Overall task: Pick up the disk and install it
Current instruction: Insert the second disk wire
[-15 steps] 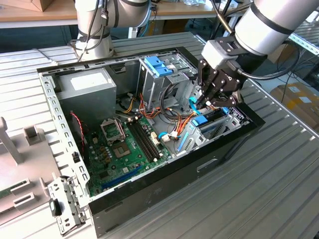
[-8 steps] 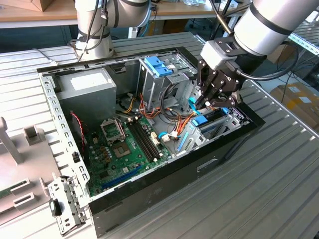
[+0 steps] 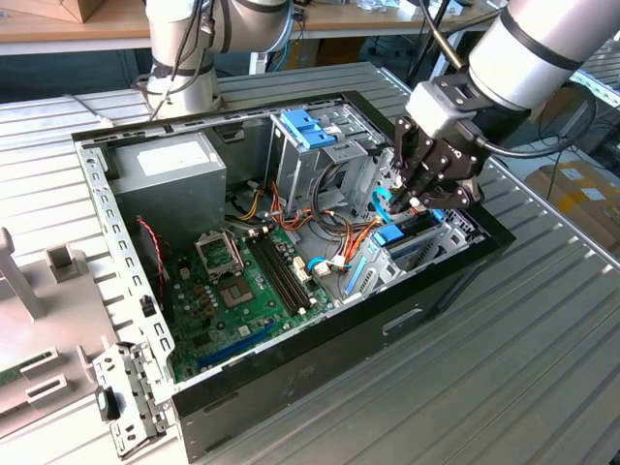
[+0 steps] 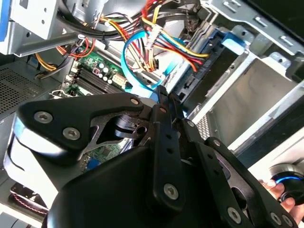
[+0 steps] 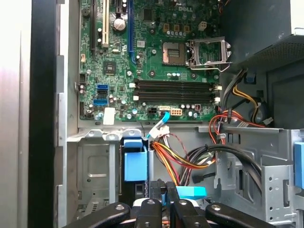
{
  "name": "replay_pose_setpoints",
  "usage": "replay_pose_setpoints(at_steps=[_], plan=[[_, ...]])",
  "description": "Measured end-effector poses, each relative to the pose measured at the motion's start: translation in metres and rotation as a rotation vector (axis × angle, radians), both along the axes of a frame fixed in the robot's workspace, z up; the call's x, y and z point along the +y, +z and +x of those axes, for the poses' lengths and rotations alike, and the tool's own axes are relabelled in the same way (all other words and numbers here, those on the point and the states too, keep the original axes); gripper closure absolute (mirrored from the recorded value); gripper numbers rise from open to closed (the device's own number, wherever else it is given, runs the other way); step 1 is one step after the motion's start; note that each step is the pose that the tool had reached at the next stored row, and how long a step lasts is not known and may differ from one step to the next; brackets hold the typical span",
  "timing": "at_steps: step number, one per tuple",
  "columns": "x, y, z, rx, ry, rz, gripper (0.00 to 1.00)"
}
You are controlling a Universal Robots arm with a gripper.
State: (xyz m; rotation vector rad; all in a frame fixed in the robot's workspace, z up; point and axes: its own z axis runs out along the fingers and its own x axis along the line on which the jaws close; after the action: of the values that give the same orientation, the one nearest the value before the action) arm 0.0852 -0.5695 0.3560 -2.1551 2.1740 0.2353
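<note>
One tool (image 3: 415,199) hovers low inside the open computer case (image 3: 407,310).

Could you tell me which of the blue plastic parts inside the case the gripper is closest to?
The lower blue latch, just below the gripper at the case's front end. The other blue latch sits atop the drive cage, further from the gripper.

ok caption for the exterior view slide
Gripper lowered among cables inside the open computer case.
</note>
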Motion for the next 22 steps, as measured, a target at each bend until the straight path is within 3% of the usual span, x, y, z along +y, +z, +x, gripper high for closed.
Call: replay_pose_setpoints(at_steps=[5, 9, 15, 22], plan=[[-0.0072, -0.0001, 0.0071, 0.0012, 0.001, 0.0004, 0.84], [-0.0077, -0.0014, 0.0098, 0.0021, 0.001, 0.0003, 0.84], [-0.0120, -0.0062, 0.0100, 0.0024, 0.002, 0.0006, 0.84], [-0.0130, -0.0104, 0.0100, 0.0025, 0.002, 0.0000, 0.84]])
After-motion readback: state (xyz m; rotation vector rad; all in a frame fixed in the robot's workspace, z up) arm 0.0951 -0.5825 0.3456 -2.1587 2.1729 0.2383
